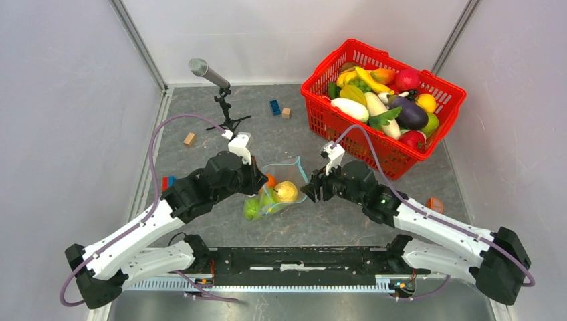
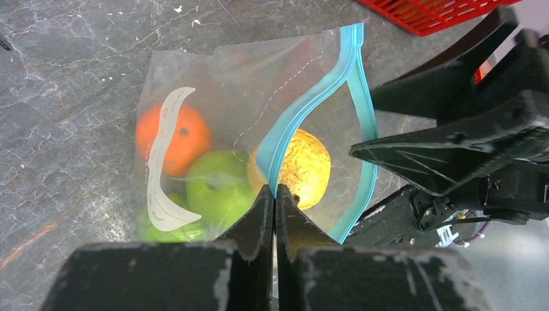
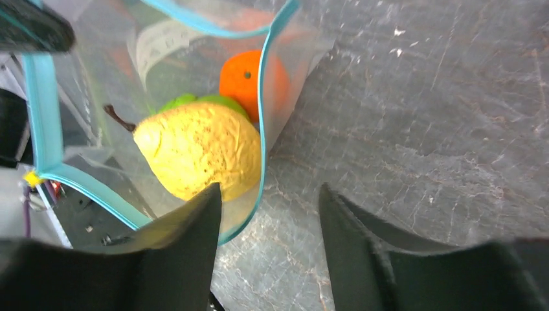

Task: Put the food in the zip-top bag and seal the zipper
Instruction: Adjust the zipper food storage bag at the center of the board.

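Observation:
The clear zip-top bag [image 1: 289, 171] is held up by my left gripper, between my two grippers, its mouth gaping open. Inside are an orange [image 2: 173, 139], green round fruits [image 2: 217, 191] and a yellow speckled fruit [image 2: 305, 167]. My left gripper [image 2: 275, 194] is shut on one side of the light blue zipper [image 2: 304, 110], at the bag's left [image 1: 262, 182]. My right gripper [image 3: 268, 201] is open and empty at the bag's right [image 1: 309, 190]. Its left finger lies over the other zipper strip [image 3: 261, 116], in front of the yellow fruit [image 3: 201, 149]. The orange [image 3: 249, 78] shows behind.
A red mesh basket [image 1: 374, 52] full of toy fruit and vegetables stands at the back right. A microphone on a small stand [image 1: 207, 72] stands at the back left. Small blocks [image 1: 275, 107] [image 1: 189, 139] and an orange piece [image 1: 435, 204] lie on the table.

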You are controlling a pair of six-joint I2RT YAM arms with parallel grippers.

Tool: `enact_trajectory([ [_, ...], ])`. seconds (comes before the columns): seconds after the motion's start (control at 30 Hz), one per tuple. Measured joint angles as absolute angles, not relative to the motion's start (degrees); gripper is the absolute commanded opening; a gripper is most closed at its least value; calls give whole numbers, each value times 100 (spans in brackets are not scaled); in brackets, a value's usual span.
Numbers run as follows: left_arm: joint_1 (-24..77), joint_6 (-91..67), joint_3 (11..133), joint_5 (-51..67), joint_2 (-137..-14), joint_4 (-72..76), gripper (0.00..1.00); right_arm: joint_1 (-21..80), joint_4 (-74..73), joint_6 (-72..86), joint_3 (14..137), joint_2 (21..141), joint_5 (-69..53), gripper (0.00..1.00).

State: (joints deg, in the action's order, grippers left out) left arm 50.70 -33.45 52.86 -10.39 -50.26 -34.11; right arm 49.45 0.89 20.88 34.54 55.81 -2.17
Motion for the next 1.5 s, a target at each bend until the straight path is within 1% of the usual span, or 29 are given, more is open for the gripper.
enact_trajectory([
  [0.03,5070,-3345,5286,-1037,-5035,-3409,2,4969,73,2163,3400,5638,-272,36],
  [0.07,5070,-3345,5286,-1037,-5039,-3409,2,5002,58,2209,3387,5725,-309,26],
  [0.17,5070,-3345,5286,-1037,-5046,-3406,2,5074,43,2292,3439,5955,-346,5],
  [0.2,5070,-3345,5286,-1041,-5046,-3409,2,5098,32,2305,3498,6027,-351,1],
  [0.33,5070,-3345,5286,-1164,-5046,-3441,2,5129,73,2296,3833,6125,-456,0],
  [0.5,5009,-3330,5426,-1704,-5048,-3931,2,5140,685,2449,4303,6147,-838,0],
  [0.63,4895,-3317,5614,-2130,-5017,-4370,2,5214,757,2582,4624,6278,-429,0],
  [0.73,4810,-3293,5647,-2268,-4960,-4613,2,5240,532,2556,4788,6355,-89,0],
  [0.77,4788,-3277,5666,-2263,-4958,-4692,2,5240,340,2480,4947,6462,-1,0],
  [0.87,4757,-3127,5819,-1977,-5052,-4840,2,5249,-585,2110,5961,7153,134,0],
  [0.93,4744,-2985,6093,-1511,-5229,-4934,2,5264,-668,1841,6370,7481,-93,1],
  [1.0,4744,-2869,6425,-1116,-5406,-4971,2,5304,-480,1728,6243,7400,-434,3],
  [1.07,4744,-2810,6674,-1007,-5481,-4991,2,5332,-353,1697,6060,7212,-515,2],
  [1.17,4742,-2746,6925,-1026,-5457,-5109,2,5376,-596,1649,6193,7179,-128,2],
  [1.27,4737,-2687,7063,-1044,-5459,-5295,2,5371,-985,1579,6646,7496,235,3],
  [1.37,4737,-2646,7067,-1046,-5502,-5481,2,5360,-1090,1511,6683,7655,246,2],
  [1.5,4737,-2646,7260,-1002,-5756,-5946,2,5360,-917,1568,6405,7465,110,5],
])
